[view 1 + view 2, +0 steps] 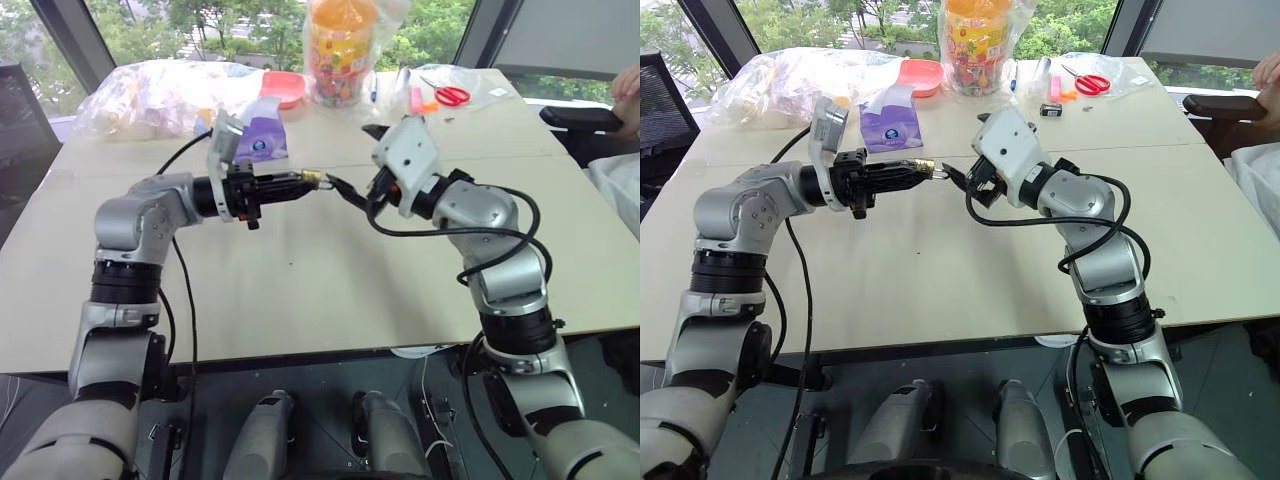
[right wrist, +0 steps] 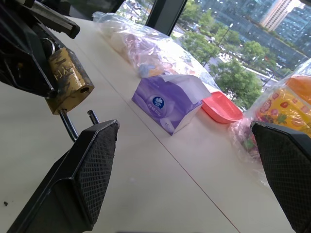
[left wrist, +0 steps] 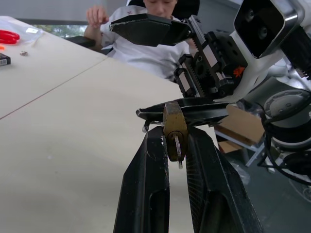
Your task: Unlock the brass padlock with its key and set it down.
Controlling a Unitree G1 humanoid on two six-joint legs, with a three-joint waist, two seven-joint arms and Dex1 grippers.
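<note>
Above table centre: left gripper (image 1: 300, 183) pinches the brass padlock (image 1: 311, 179).
Right gripper (image 2: 184, 160) just right of it, fingers spread wide, holding nothing.

Tarnished, scuffed brass padlock (image 2: 68, 82) with bright steel shackle (image 2: 73, 127); matt black cross-hatched fingers (image 2: 95, 160); smooth matt table (image 1: 300, 270).

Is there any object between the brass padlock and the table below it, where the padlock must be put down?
Nothing visible stands in the way. The brass padlock is held above the table in the shut left hand, and the surface under it is bare. The open right hand is beside the padlock, not under it.
</note>
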